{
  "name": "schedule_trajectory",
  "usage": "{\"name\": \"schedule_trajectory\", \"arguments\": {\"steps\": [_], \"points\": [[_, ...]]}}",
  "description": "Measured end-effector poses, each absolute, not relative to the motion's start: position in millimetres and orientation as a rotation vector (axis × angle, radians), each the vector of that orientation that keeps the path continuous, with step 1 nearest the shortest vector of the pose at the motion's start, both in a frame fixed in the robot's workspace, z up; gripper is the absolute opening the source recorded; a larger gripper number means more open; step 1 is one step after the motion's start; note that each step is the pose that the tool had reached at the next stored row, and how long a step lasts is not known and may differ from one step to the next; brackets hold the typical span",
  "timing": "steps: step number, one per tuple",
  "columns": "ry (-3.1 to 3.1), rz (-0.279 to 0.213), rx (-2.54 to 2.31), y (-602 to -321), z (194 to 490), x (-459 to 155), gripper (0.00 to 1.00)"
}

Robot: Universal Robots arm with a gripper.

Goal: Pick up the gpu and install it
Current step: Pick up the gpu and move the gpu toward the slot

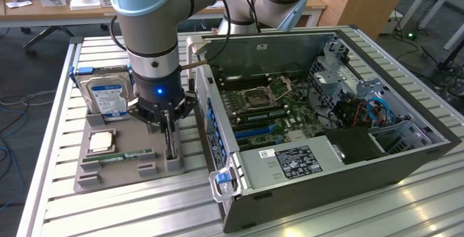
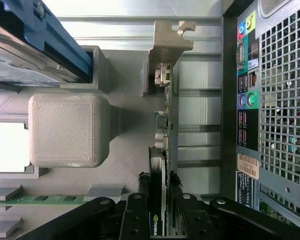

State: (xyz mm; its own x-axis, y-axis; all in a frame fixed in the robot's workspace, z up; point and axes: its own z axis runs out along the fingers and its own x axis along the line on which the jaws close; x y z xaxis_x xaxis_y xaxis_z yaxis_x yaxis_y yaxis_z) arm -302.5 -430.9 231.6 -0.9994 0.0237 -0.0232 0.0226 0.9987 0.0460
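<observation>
The gpu (image 1: 171, 149) is a thin dark card standing on edge in a slot of the grey holder tray (image 1: 116, 172), beside the open computer case (image 1: 406, 155). My gripper (image 1: 169, 131) comes straight down onto its upper edge. In the wrist view my gripper (image 2: 160, 220) is shut on the gpu (image 2: 165, 130), with a black finger (image 2: 137, 215) against each face of the card. The card's metal bracket (image 2: 167, 42) is at its far end. Its lower edge still looks seated in the tray.
On the tray stand a hard drive (image 1: 107, 95) with a blue-white label, a processor (image 1: 101, 141) and a green memory stick (image 1: 119, 157). The case's motherboard (image 1: 268, 106) lies exposed at the exterior view's right. The case's rear port panel (image 2: 247, 100) is close beside the card.
</observation>
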Motion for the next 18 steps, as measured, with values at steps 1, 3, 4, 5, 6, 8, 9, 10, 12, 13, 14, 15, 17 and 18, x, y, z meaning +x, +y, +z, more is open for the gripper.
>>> {"name": "schedule_trajectory", "arguments": {"steps": [1, 3, 4, 5, 6, 8, 9, 10, 12, 13, 14, 15, 17, 18], "points": [[3.117, 0.071, 0.032, -431, 232, -303, 0.26], [3.117, 0.071, 0.031, -431, 232, -303, 0.26], [3.117, 0.071, 0.031, -431, 232, -303, 0.26], [3.117, 0.071, 0.03, -431, 232, -303, 0.26], [3.117, 0.071, 0.03, -431, 232, -303, 0.26], [3.117, 0.071, 0.03, -431, 232, -303, 0.26], [3.117, 0.072, 0.03, -431, 232, -302, 0.26], [3.116, 0.072, 0.03, -431, 232, -302, 0.26], [3.117, 0.072, 0.03, -431, 235, -303, 0.26], [3.117, 0.071, 0.03, -431, 236, -303, 0.26], [3.117, 0.072, 0.03, -431, 237, -303, 0.26], [3.117, 0.072, 0.03, -431, 239, -303, 0.26], [3.117, 0.071, 0.03, -431, 242, -303, 0.26], [3.117, 0.071, 0.03, -431, 244, -303, 0.26]]}}
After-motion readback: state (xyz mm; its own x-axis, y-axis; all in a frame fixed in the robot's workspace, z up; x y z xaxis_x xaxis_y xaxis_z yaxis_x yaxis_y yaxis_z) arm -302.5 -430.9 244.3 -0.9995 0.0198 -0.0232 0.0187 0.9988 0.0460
